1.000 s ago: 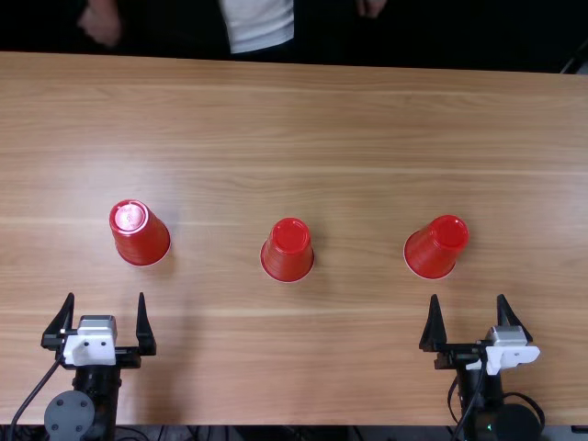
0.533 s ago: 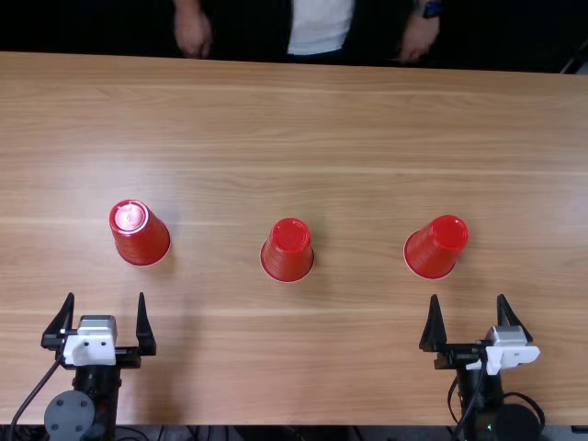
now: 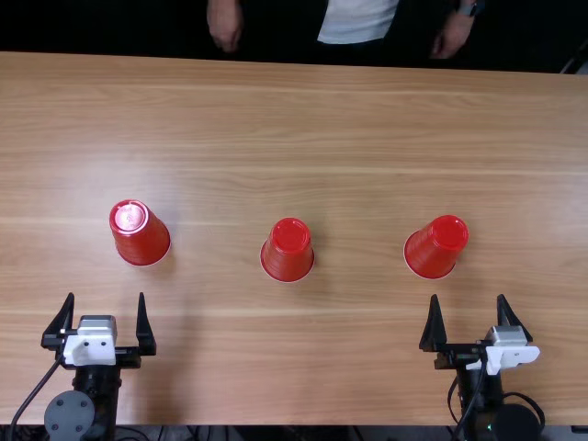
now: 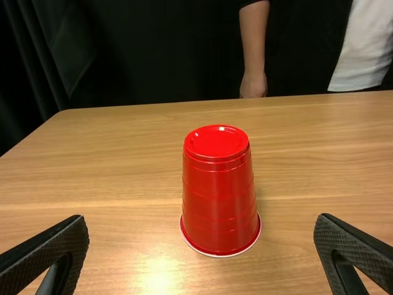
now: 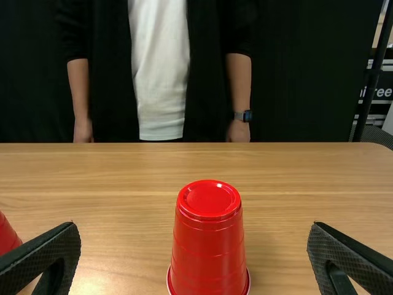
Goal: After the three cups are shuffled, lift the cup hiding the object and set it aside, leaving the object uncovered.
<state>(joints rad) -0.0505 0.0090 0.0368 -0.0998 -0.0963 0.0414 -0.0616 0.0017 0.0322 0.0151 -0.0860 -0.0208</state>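
left cup [image 3: 140,234], mid cup [image 3: 288,249], right cup [image 3: 435,246]: red, ribbed, upside down, in a row on bench [image 3: 294,129]
left end effector [image 3: 105,299]: we see it spread
right end effector [image 3: 467,300]: spread too

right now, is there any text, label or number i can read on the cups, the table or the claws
Left cup, middle cup, right cup: plain red, no print.
Table: none.
Left claw, right claw: none visible.
Pale lettering in the room behind the table: cut off at the view's edge, not readable as a whole word.
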